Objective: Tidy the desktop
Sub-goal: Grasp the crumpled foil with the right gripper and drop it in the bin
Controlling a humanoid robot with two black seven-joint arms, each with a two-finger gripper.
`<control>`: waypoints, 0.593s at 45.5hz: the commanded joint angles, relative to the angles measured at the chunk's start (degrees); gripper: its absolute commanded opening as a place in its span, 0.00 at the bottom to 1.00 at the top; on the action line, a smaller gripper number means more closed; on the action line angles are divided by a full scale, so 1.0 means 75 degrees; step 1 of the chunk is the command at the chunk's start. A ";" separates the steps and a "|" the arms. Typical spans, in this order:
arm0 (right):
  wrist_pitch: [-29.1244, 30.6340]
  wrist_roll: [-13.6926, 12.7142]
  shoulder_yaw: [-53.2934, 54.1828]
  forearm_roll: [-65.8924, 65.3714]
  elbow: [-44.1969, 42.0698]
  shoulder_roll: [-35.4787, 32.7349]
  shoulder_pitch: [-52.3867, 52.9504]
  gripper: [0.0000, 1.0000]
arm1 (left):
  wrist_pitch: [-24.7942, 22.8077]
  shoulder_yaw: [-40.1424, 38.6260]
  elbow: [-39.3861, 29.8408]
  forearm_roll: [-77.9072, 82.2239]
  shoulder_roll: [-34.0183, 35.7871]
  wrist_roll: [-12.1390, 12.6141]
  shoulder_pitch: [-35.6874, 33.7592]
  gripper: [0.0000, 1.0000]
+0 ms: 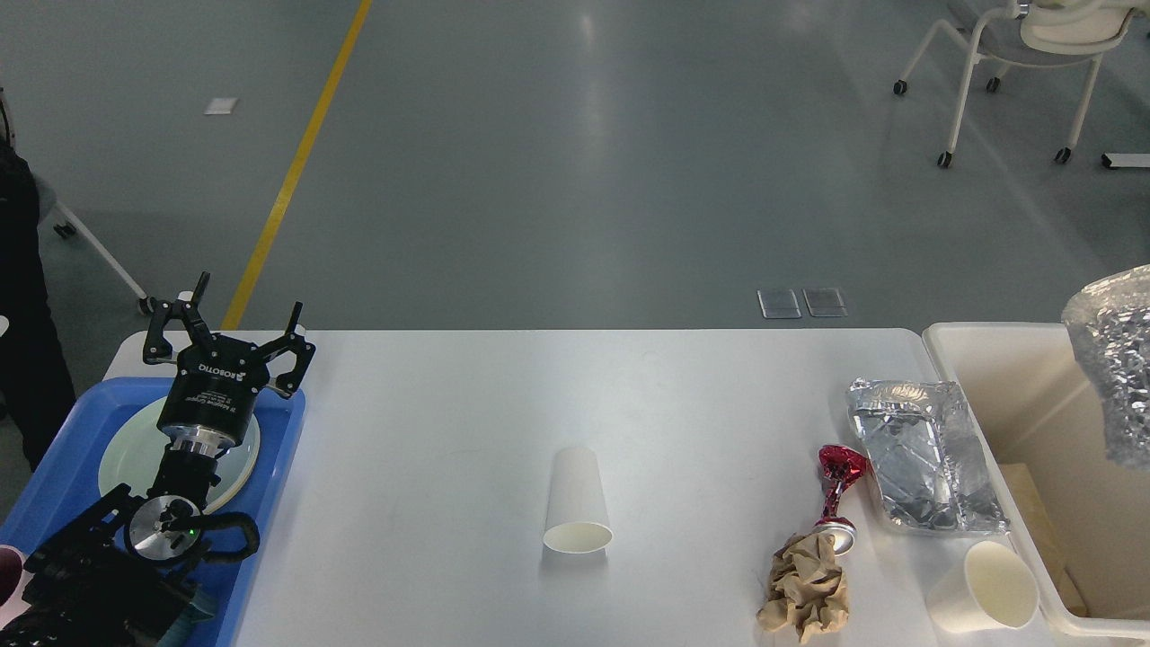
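Clearly unfinished: my left gripper hovers, fingers wide and empty, over the plate in the tray; cups, can, foil and paper litter the surface; right gripper unseen.

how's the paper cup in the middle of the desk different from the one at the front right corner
The middle cup lies alone on open desktop, its mouth facing the near edge. The corner cup lies beside the cream bin, just in front of the foil tray, its mouth turned toward the right. The middle cup looks taller and narrower; the corner cup looks shorter and squatter. Both are plain white, tipped on their sides and look empty.
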 commanded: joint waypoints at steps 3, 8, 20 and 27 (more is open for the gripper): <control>0.0022 -0.0040 0.1226 0.0217 -0.1318 0.0284 -0.1955 0.00 | 0.0000 -0.0001 0.0000 0.0001 0.0001 0.0000 -0.0001 1.00; 0.0092 -0.0051 0.1273 0.0428 -0.2445 0.0600 -0.2987 0.00 | 0.0000 0.0011 0.0000 0.0001 0.0001 0.0000 -0.0001 1.00; 0.0197 -0.0051 0.1296 0.0487 -0.2446 0.0542 -0.2965 1.00 | 0.0000 -0.0001 0.0000 0.0001 0.0001 0.0000 -0.0001 1.00; 0.0209 -0.0016 0.1074 0.0381 -0.2399 0.0367 -0.2298 1.00 | 0.0000 -0.0001 0.0000 0.0001 0.0001 0.0000 -0.0001 1.00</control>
